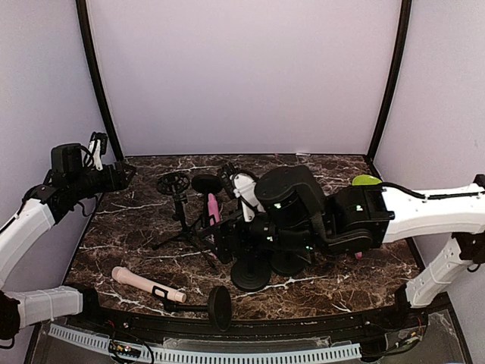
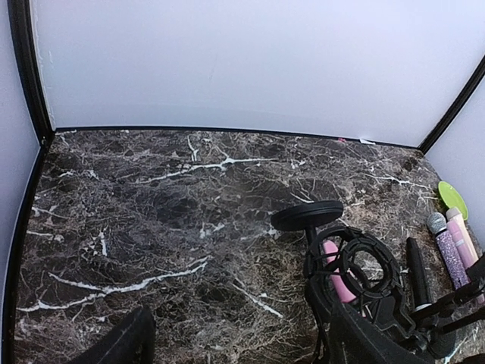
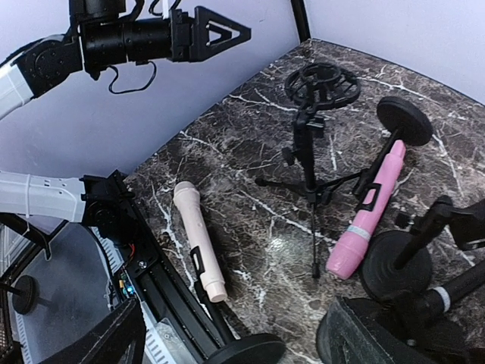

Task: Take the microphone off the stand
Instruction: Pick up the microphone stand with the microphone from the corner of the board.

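Note:
A beige microphone (image 1: 144, 283) lies near the front edge, clipped to a fallen black stand with a round base (image 1: 220, 307); it also shows in the right wrist view (image 3: 198, 239). A pink microphone (image 1: 214, 208) sits in the clip of a second tipped stand (image 3: 405, 120), seen as well in the right wrist view (image 3: 371, 208) and the left wrist view (image 2: 337, 277). My right gripper (image 1: 227, 243) (image 3: 235, 327) hangs open and empty between the two microphones. My left gripper (image 1: 126, 175) (image 2: 250, 353) is open and empty, raised at the far left.
A tripod stand with an empty shock mount (image 1: 173, 183) (image 3: 322, 87) stands left of centre. Two more round stand bases (image 1: 250, 274) sit under my right arm. A green disc (image 2: 453, 199) and further microphones (image 2: 447, 243) lie at the right. The front rail (image 3: 163, 303) is close.

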You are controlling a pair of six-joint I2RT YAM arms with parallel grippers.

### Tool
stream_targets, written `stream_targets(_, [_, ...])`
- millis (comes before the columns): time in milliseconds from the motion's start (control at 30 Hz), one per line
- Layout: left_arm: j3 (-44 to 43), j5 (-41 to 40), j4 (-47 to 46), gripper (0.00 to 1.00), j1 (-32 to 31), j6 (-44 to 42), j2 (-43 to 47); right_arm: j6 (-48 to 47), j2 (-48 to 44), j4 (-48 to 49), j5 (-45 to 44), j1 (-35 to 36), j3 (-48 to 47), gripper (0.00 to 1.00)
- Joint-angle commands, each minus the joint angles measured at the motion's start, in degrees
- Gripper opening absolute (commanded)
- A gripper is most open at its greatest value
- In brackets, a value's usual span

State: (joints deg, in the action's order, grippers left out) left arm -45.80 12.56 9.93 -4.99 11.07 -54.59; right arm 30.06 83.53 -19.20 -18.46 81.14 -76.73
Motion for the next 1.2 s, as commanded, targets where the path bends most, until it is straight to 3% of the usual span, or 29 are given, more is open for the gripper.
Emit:
stream_targets(0, [1.01, -0.87, -0.79, 0.81, 0.32, -1.22, 2.96, 5.72, 7.06, -3.61, -3.89, 3.24, -6.17, 0.84])
stream_targets(300, [1.75, 1.01, -0.91, 0.81, 0.34, -0.42, 4.21, 18.96, 20.87, -18.23, -2.71, 4.37, -15.18, 0.84])
stream_targets(567, [2.2, 0.59, -1.19, 0.81, 0.34, -0.31, 4.77, 22.58, 34.83, -34.79, -2.28, 4.28, -29.69, 0.86])
stream_targets(867, [2.32, 2.63, -1.45, 0.81, 0.34, 0.3, 3.89, 28.16, 37.81, -42.48, 2.78, 4.36, -31.23, 0.86])
stream_targets(1167, [2.29, 4.45, -1.67, 0.81, 0.34, 0.68, 4.32, 28.0, 42.87, -44.69, 9.26, 4.14, -36.84, 0.85])
